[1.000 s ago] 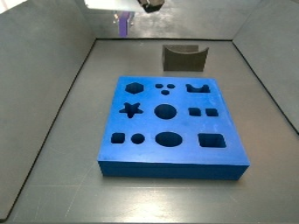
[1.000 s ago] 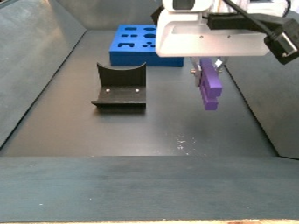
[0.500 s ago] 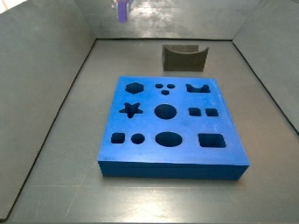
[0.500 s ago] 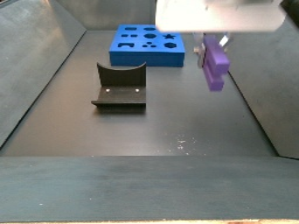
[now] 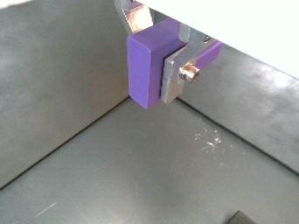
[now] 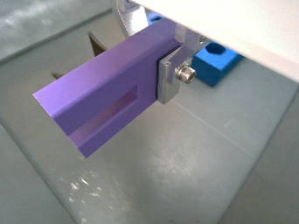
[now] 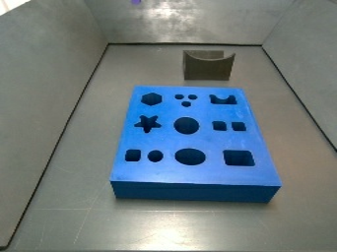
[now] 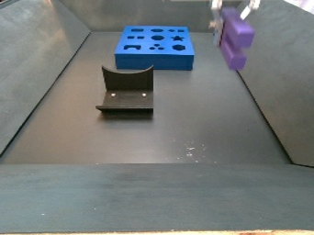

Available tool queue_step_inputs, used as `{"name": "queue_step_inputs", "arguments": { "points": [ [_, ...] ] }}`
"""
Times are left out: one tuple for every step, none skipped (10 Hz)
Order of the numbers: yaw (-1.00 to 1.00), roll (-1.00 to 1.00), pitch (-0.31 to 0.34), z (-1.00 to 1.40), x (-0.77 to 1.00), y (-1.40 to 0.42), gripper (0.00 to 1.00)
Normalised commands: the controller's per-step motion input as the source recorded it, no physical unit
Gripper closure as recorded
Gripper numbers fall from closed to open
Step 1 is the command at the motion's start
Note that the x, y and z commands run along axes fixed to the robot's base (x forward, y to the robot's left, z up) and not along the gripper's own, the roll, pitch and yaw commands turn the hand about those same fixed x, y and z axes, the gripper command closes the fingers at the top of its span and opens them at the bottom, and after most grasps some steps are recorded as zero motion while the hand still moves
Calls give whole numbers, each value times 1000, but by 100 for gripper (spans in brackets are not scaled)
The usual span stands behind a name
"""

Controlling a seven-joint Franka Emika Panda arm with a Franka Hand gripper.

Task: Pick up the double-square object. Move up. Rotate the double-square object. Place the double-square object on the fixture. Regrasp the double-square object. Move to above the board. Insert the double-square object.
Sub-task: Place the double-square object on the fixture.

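The double-square object [image 8: 236,42] is a lilac block held level, high above the floor. My gripper [image 8: 233,15] is shut on one end of it, at the frame's top edge. In both wrist views the silver fingers [image 5: 177,72] clamp the block [image 5: 149,68] between them, and in one its long face [image 6: 103,103] shows a deep slot. The gripper [image 6: 158,54] is well off the floor. The dark fixture [image 8: 125,92] stands on the floor, to the side of and below the block. The blue board [image 8: 153,57] lies beyond it. Only a purple sliver [image 7: 136,2] shows in a side view.
Grey walls enclose the dark floor on all sides. The board [image 7: 198,187] fills the middle of the floor, with the fixture [image 7: 207,66] behind it near the back wall. A corner of the board [image 6: 218,63] shows past the finger.
The gripper has risen with the purple block in it. The white arm body has left both side views, and the block now sits near their top edges.
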Motion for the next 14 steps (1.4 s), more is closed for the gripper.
{"name": "queue_step_inputs", "arguments": {
  "points": [
    [159, -400, -150, 277, 1000, 224, 100],
    [107, -388, -91, 255, 1000, 214, 100],
    [41, -327, -14, 234, 1000, 202, 100],
    [15, -275, 42, 216, 1000, 192, 100],
    [5, -246, 69, 204, 1000, 183, 100],
    [-11, -211, 97, 178, 1000, 168, 100],
    [-21, -198, 103, 164, 1000, 162, 100],
    [-33, -196, 110, 144, 1000, 150, 100],
    [-36, -196, 107, 132, 1000, 146, 100],
    [-42, -198, 104, 116, 1000, 137, 100],
    [-45, -201, 106, 101, 1000, 128, 100],
    [-46, -204, 103, 88, 1000, 119, 100],
    [-47, -205, 102, 77, 1000, 112, 100],
    [-50, -204, 106, 68, 1000, 104, 100]
  ]
}}
